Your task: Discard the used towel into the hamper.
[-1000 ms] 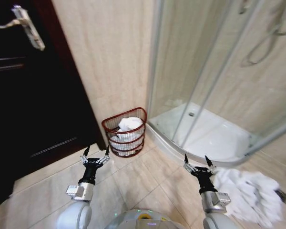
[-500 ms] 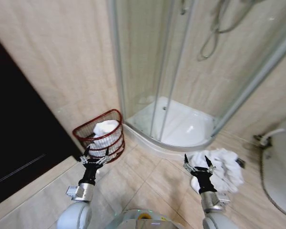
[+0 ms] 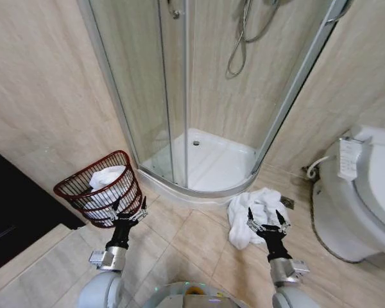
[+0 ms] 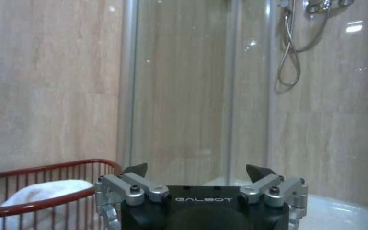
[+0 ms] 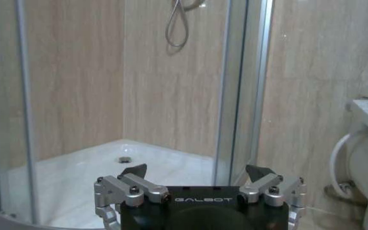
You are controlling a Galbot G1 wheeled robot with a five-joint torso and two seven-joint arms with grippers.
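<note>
Across the last 1 s the whole head view has swept to the right: the dark door has left the frame except for a strip at the lower left, and a toilet [image 3: 366, 186] has come into it at the right. This is a turn of the robot, not a move of the objects. The hamper [image 3: 101, 189] now stands at the left, against the tiled wall and just beside the shower tray, with white cloth already inside it. The used towel [image 3: 256, 215] lies crumpled on the floor tiles at the foot of the shower tray, between the tray and the toilet, well apart from the hamper. Both arms are held low and forward, unchanged in pose. The left gripper [image 3: 129, 206] is released, its 2 fingers spread and empty, in front of the hamper. The right gripper [image 3: 265, 217] is likewise released and empty, and in the head view it now overlaps the towel. Judgement: the turn has brought the towel before the right arm; the pickup has not begun.
</note>
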